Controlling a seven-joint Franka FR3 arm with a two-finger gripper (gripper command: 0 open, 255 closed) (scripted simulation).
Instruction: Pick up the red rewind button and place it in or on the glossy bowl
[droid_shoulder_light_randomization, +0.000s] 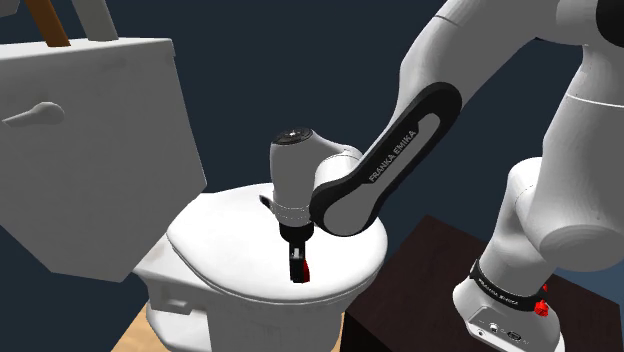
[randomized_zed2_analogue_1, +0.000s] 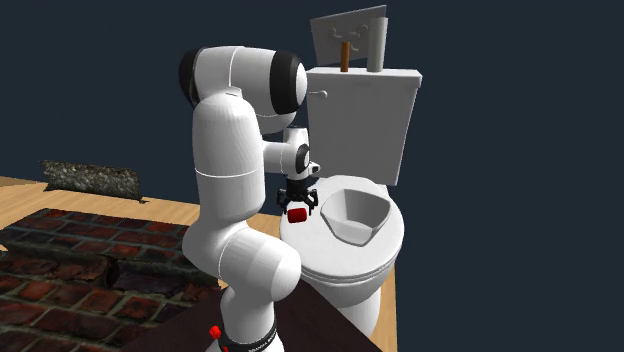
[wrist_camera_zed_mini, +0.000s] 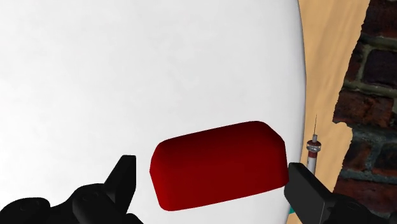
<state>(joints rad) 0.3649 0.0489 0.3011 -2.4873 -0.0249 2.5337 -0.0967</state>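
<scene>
The white closed-lid toilet (randomized_zed2_analogue_1: 380, 248) serves as the stage, and the white Franka arm (randomized_zed2_analogue_1: 230, 150) is poised over its lid. In the second exterior view the pale glossy bowl with rounded corners (randomized_zed2_analogue_1: 355, 215) is found on the lid, at three o'clock from the all-black two-finger gripper (randomized_zed2_analogue_1: 297, 208). The jaws are spread astride the red rounded-block rewind button (wrist_camera_zed_mini: 219, 164), near the lid's nine o'clock rim. White is seen beside one finger, so nothing is clasped yet. A centred, square squeeze is called for, then a straight lift before the carry. Counted: one toilet, one arm, one bowl, one gripper, one button.
</scene>
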